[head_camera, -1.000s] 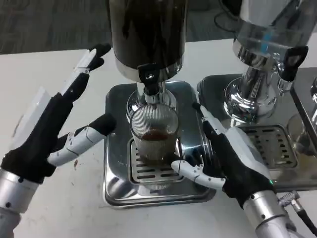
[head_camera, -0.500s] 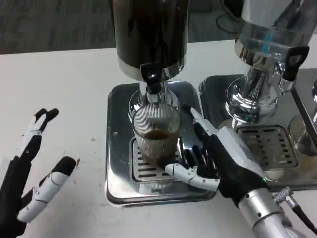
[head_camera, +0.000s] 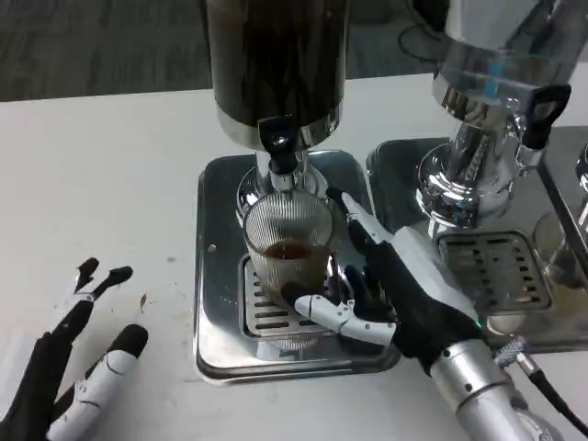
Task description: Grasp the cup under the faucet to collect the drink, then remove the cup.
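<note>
On the worktop (head_camera: 110,184), the dark drink dispenser (head_camera: 276,64) stands at the back edge of its steel drip tray (head_camera: 213,303). The ribbed glass cup (head_camera: 287,253) sits on the grate under the faucet (head_camera: 278,147), part-filled: rigid, breakable, likely slick, best gripped mid-wall. The right hand (head_camera: 390,285) is open beside it; the left hand (head_camera: 78,386) rests with fingers apart near the front-left corner.

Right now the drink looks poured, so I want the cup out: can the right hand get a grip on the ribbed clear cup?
Probably yes: the right hand is already open beside the ribbed clear cup, nothing between them.
</note>
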### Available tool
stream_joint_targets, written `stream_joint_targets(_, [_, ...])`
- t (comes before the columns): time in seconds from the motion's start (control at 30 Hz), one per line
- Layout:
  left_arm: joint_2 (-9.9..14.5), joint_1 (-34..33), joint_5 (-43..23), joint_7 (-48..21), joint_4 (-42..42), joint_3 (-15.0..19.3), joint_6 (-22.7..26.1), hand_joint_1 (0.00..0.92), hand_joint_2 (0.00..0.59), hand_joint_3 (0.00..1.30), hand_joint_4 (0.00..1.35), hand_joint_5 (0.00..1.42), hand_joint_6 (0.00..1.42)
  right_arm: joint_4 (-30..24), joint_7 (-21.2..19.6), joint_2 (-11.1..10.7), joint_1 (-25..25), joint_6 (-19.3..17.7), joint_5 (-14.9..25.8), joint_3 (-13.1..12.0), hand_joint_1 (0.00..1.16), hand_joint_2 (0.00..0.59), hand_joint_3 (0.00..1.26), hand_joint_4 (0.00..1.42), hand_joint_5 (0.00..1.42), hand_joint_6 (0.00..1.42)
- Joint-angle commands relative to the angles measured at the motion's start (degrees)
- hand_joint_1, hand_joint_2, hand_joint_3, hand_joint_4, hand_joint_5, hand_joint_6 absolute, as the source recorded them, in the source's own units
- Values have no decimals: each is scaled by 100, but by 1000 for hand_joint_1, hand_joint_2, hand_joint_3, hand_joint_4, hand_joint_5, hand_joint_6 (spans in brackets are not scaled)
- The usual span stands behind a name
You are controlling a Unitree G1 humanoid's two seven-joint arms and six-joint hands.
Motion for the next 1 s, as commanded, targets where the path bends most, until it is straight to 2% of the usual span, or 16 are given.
stream_joint_targets(0.03, [67, 58, -67, 1, 139, 1, 4, 0, 156, 212, 0, 45, 0, 365, -156, 186, -146, -152, 96, 10, 458, 178, 0, 0, 0, 1])
stream_joint_targets(0.13, [127, 52, -139, -28, 180, 39, -22, 0, 156, 231, 0, 46, 0, 516, -232, 263, -186, -286, 142, 22, 458, 179, 0, 0, 0, 2])
stream_joint_targets(0.43, [271, -1, -382, -122, 463, 58, -156, 0, 167, 263, 0, 66, 0, 923, -505, 501, -308, -382, 120, 45, 486, 194, 0, 0, 0, 42])
stream_joint_targets(0.57, [305, -69, -404, -209, 561, 45, -200, 0, 170, 285, 0, 78, 0, 1130, -690, 534, -347, -515, 65, 57, 493, 195, 0, 0, 0, 56])
stream_joint_targets(0.63, [296, -102, -427, -232, 628, 33, -222, 0, 170, 287, 0, 82, 0, 1236, -860, 492, -398, -605, -111, 133, 491, 197, 0, 0, 0, 57])
stream_joint_targets(0.9, [276, -197, -458, -300, 681, -69, -218, 0, 170, 324, 0, 105, 0, 1698, -1011, 621, -533, -838, 130, 70, 492, 196, 0, 0, 0, 100])
stream_joint_targets(1.0, [272, -188, -521, -295, 692, -59, -205, 0, 170, 329, 0, 106, 0, 1928, -1010, 737, -632, -955, 286, 49, 495, 195, 0, 0, 0, 115])
